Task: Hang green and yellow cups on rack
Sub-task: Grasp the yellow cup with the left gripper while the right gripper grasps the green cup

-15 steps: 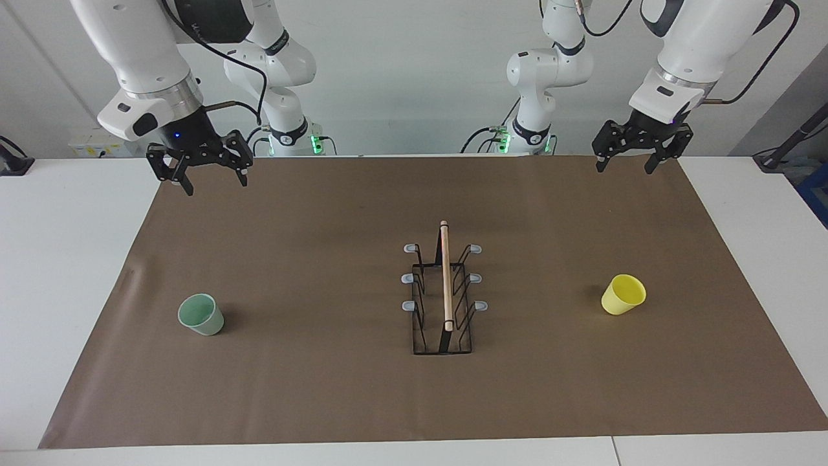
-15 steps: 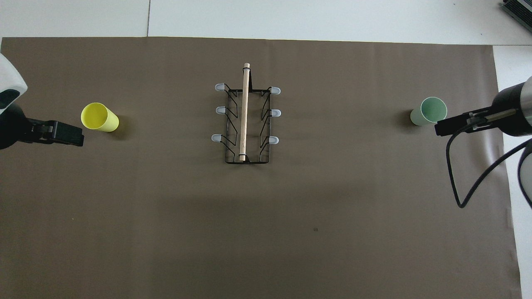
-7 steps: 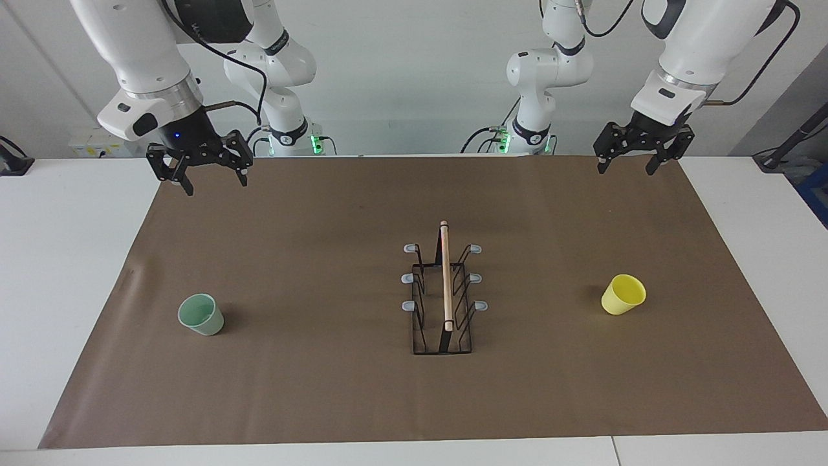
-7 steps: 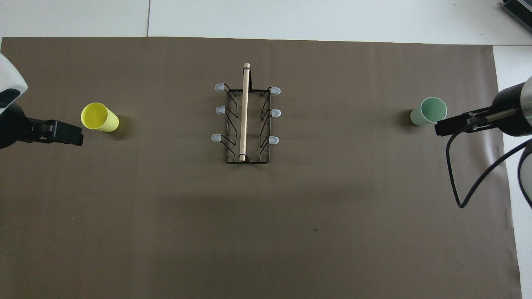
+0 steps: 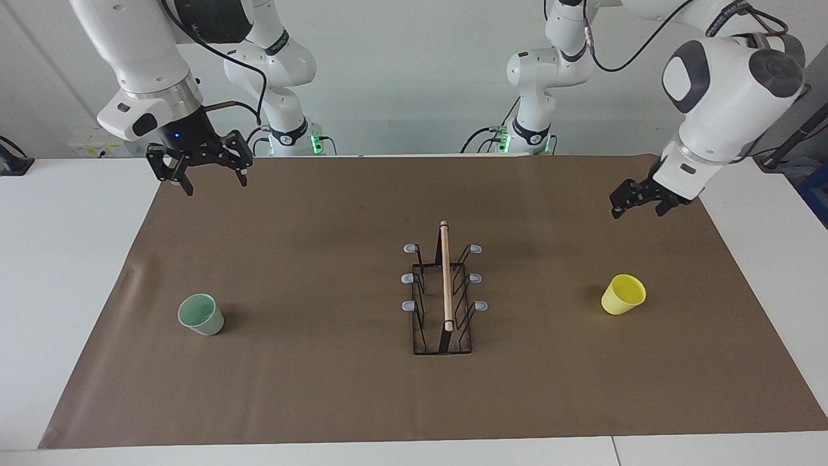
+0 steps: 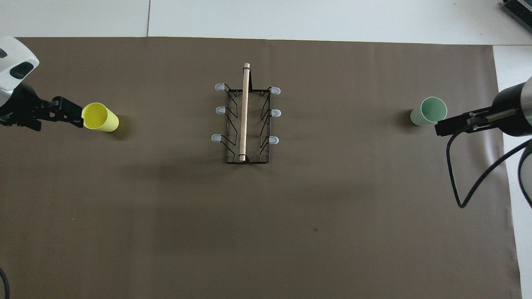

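Looks like the reach stage, nothing grabbed yet. The left pincer [image 5: 637, 204], fingers apart and empty, hangs over the brown mat [image 5: 323, 401] on the desk, near the bright yellow tapered plastic cup [image 5: 623, 294], which stands upright, mouth up. The right pincer [image 5: 199, 167] waits, also spread, up over the mat's edge; the pale mint green cup [image 5: 201, 314] stands upright. Next move probably needs a drop onto the yellow cup. The black wire rack with the wooden rod [image 5: 444, 291] sits mid-mat, rod running toward the robots.
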